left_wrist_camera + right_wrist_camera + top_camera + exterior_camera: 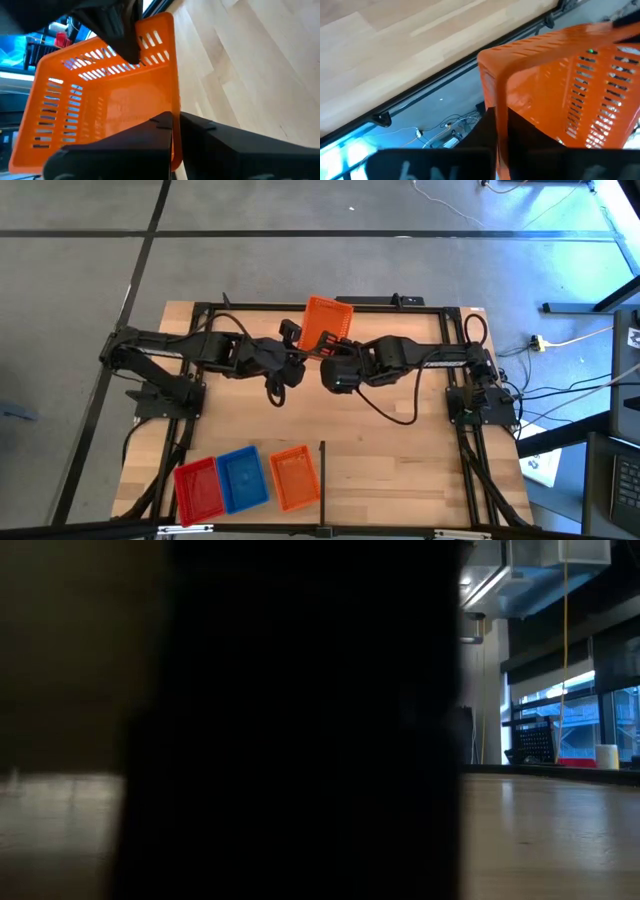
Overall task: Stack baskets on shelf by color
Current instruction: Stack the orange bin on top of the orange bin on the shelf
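An orange basket [326, 320] hangs tipped above the table's far middle, between both arms. My left gripper [176, 125] comes at it from the left and is shut on one of its walls. My right gripper [496, 142] comes from the right and is shut on the adjoining wall. A red basket [198, 488], a blue basket [242, 478] and an orange one [294, 476] lie side by side, bottoms down, on the shelf [390, 480] at the near left. They sit just left of its black divider bar [322, 468]. My left gripper pinches a side wall of the orange basket at its rim [175, 102], one finger inside and one outside. The fingers slant down from the table's left. The basket is lifted clear and tilted, its open side facing this arm. My right gripper pinches the adjoining wall near a corner [495, 107]. One finger [120, 35] reaches over that wall into the basket and the other stays outside. The fingers slant down from the table's right. The basket is clear of the table.
A black frame [300, 306] runs around the tabletop's far and side edges, with cables by the right arm's base [480, 395]. Bare wood lies between the arms and the near row of baskets. A dark shape close up blocks most of the low view.
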You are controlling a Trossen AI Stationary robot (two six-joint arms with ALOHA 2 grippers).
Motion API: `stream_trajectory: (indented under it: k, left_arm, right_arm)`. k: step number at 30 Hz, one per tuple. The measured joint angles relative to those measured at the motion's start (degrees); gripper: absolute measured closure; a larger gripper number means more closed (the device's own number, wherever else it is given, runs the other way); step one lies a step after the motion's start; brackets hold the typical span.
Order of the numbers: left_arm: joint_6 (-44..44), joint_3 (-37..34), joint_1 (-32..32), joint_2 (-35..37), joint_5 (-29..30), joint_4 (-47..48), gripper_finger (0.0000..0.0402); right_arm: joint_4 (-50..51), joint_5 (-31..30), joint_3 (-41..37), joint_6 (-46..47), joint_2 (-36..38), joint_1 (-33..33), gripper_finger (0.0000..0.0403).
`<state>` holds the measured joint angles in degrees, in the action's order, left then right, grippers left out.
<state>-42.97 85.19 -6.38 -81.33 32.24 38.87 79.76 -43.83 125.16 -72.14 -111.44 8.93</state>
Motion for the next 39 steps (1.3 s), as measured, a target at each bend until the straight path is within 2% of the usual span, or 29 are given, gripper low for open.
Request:
stream_trajectory:
  k: [6,13,17,21,26,31,34,39]
  left_arm:
    - [-0.73,0.0,-0.05,0.1,-0.59,0.77,0.0399]
    - [3.55,0.0,-0.03,0.12,-3.94,3.55,0.04]
    - [6.04,0.0,-0.03,0.12,-4.01,5.03,0.0401]
    - [9.31,-0.07,-0.01,0.8,-3.29,6.3,0.0401]
    - [12.79,-0.11,0.03,3.02,-3.02,7.53,0.0401]
    - [15.62,-0.09,0.01,6.36,-2.77,10.42,0.0401]
    - [20.43,-0.04,0.0,7.35,-2.62,12.73,0.0401]
    - [32.57,-0.07,-2.62,10.09,-2.62,19.61,0.0402]
  right_arm:
    - [-2.05,0.73,-0.09,1.39,0.15,-0.04,0.0364]
    - [-3.18,2.76,-0.09,2.1,0.17,0.18,0.0306]
    - [-3.36,0.92,-0.07,0.13,0.17,1.24,0.0283]
    - [-4.08,-3.15,0.02,2.37,0.2,2.6,0.0279]
    - [-4.43,-2.58,0.91,6.29,0.91,5.01,0.0279]
    - [-3.93,-2.63,5.63,10.02,0.99,7.42,0.0279]
    - [-2.71,-2.58,9.7,12.75,0.98,8.79,0.0279]
    - [-2.76,-2.98,8.73,20.49,4.28,10.27,0.0279]
